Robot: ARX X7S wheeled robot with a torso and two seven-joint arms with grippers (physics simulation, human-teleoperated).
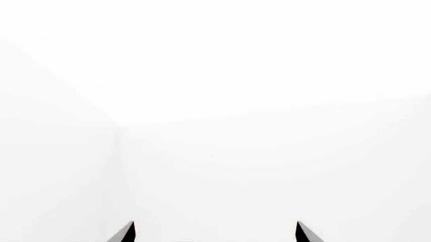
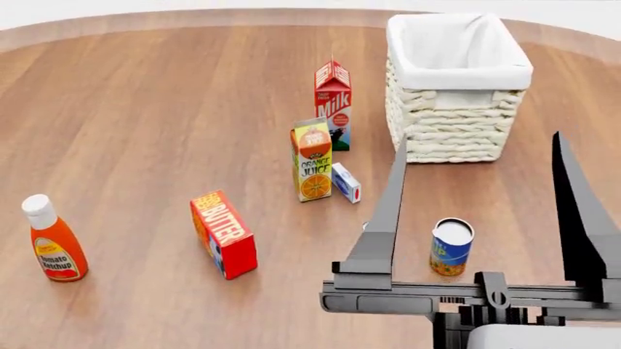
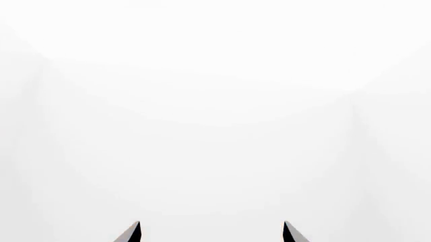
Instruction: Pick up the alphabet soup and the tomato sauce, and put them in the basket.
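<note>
Near the front right of the tabletop (image 2: 145,109), upright before the basket (image 2: 456,131): alphabet soup (image 2: 451,247), untouched. Right fingers (image 2: 383,218) spread wide, left fingers (image 1: 128,233) likewise, both empty. Probably rigid, smooth, fairly light; best squeezed mid-label across its sides. Tomato sauce not seen.

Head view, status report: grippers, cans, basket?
Open, empty: left gripper, right gripper. On table, upright, short of basket: alphabet soup. Not in sight: tomato sauce.

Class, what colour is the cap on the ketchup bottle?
White, above the orange ketchup bottle; it shows best in the head view.
</note>
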